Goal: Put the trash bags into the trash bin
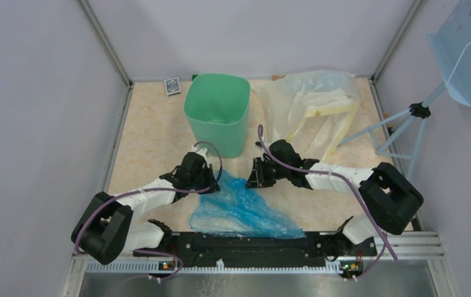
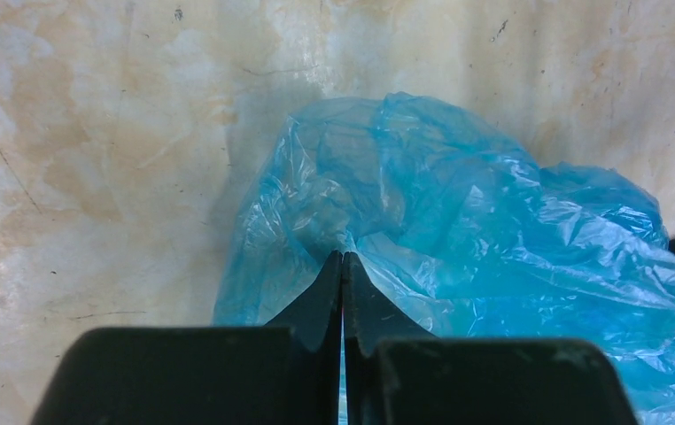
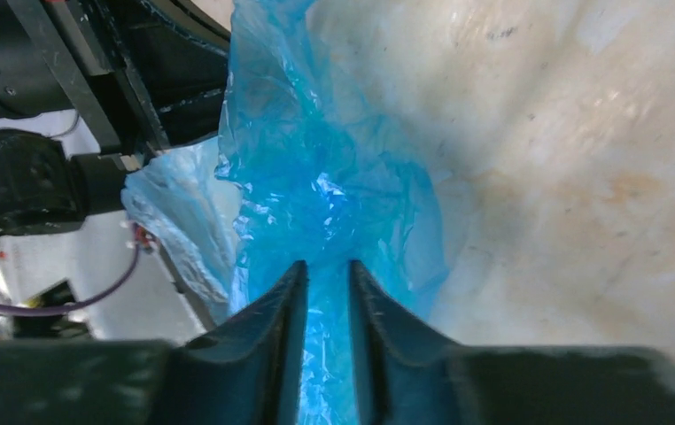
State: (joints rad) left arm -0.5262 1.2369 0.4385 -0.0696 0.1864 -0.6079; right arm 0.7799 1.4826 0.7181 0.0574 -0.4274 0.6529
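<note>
The tabletop (image 1: 152, 142) carries everything. At its far right lies a big clear bag with a yellow band (image 1: 307, 102), slack and out of the way. To the left of it the green bin (image 1: 217, 114) stands upright with its mouth open, ready to take a liner. The blue bag (image 1: 239, 213) is not in it yet: it lies crumpled near the arm bases, one part drawn up between the two arms. The left gripper (image 2: 343, 257) is clenched on a pucker of that blue film, probably to anchor one side. The right gripper (image 3: 327, 266) has its jaws narrowly apart with film running through the gap. Whether it truly bites there I cannot tell. A small dark box (image 1: 172, 86) sits beyond the bin.
</note>
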